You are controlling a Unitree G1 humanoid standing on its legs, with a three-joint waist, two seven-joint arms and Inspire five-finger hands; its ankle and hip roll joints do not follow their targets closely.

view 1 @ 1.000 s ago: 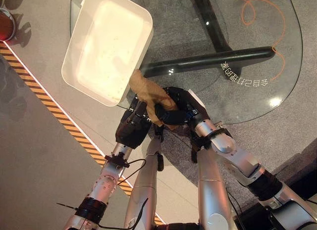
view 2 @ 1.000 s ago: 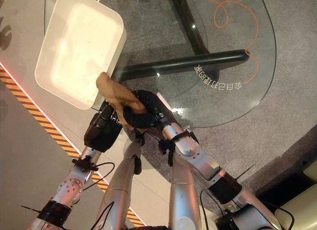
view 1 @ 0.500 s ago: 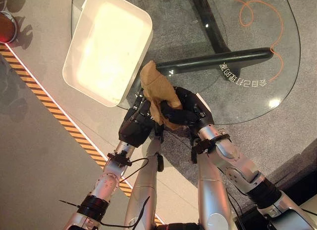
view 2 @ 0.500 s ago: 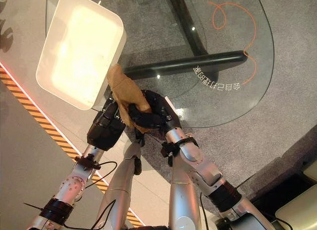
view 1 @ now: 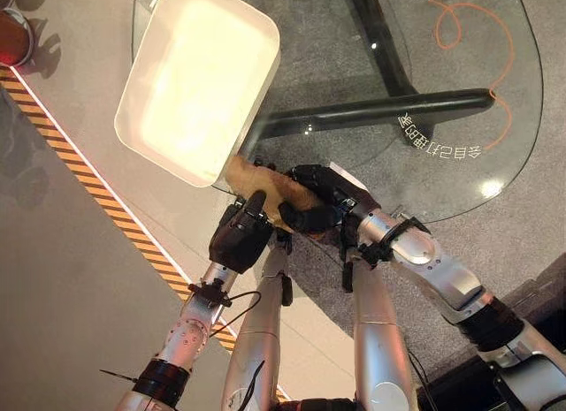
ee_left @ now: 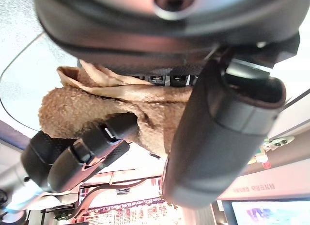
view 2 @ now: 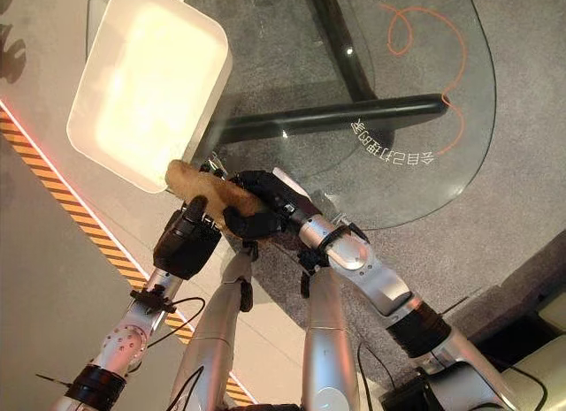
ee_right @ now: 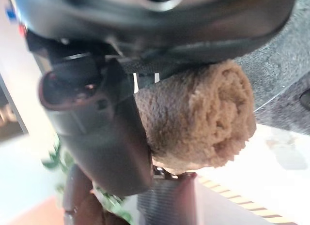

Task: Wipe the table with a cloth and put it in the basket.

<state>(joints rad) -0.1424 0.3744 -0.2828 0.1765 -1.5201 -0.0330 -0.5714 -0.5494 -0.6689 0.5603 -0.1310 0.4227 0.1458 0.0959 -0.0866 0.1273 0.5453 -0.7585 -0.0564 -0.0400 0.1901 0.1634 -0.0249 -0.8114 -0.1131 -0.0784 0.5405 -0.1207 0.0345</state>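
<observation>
At the glass table's [view 1: 460, 84] near edge, beside the white basket [view 1: 199, 79].
The brown cloth [view 1: 256, 183] is gripped by the right hand [view 1: 320, 197], with the left hand [view 1: 240, 236] still open around it; it is held well above the table.

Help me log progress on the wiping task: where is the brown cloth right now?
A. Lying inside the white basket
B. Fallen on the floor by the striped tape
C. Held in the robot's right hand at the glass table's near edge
C: the brown cloth sits bunched between the left hand and right hand, just outside the white basket at the glass table's edge.
</observation>
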